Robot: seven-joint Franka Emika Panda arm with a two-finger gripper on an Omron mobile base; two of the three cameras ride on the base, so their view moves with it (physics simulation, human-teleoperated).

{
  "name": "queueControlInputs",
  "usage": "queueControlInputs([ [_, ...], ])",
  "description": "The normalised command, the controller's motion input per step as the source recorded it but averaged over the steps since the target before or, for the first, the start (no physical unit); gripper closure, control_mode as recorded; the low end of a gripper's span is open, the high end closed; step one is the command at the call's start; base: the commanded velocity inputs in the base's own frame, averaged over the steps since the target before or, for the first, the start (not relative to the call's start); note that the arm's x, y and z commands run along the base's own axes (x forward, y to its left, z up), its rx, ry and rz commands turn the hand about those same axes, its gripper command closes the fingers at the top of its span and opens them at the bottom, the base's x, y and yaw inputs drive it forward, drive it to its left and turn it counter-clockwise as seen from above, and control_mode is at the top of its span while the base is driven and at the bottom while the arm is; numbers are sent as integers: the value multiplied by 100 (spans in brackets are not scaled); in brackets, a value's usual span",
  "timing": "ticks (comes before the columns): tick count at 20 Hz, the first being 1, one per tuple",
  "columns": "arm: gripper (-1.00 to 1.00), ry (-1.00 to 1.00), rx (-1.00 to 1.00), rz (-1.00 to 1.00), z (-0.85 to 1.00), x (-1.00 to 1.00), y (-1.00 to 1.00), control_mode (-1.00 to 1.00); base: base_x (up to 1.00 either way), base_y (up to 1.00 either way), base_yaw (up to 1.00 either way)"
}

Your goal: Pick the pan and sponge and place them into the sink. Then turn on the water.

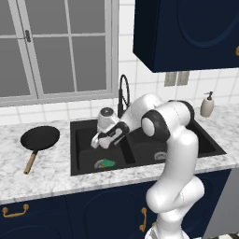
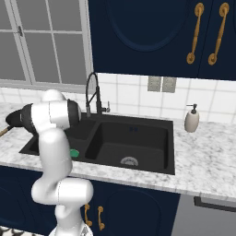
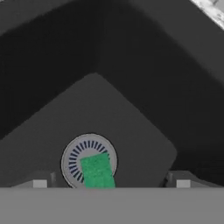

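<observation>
Open pincer (image 3: 111, 180) above sponge (image 3: 97, 171) in sink (image 3: 131, 105).

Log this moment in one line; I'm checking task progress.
sponge: in sink left basin, on drain | pan: on counter, left of sink | gripper: open, above sponge | water: off

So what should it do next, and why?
Probably lift the tool out of the sink and swing toward the pan. The sponge already lies on the left basin's drain, the tool looks open and empty above it, and the pan sits on the counter.
</observation>
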Motion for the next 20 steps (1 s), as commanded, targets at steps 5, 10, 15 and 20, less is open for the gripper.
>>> queueControlInputs([
  [5, -100, 33, 5, -51, 66, -32, 21, -100, 0, 0, 0],
  [10, -100, 17, 2, -21, 7, -3, -5, -100, 0, 0, 0],
  [15, -100, -1, 0, -5, 0, 1, 25, -100, 0, 0, 0],
  [20, -100, 0, 0, -34, 0, -23, 91, -100, 0, 0, 0],
])
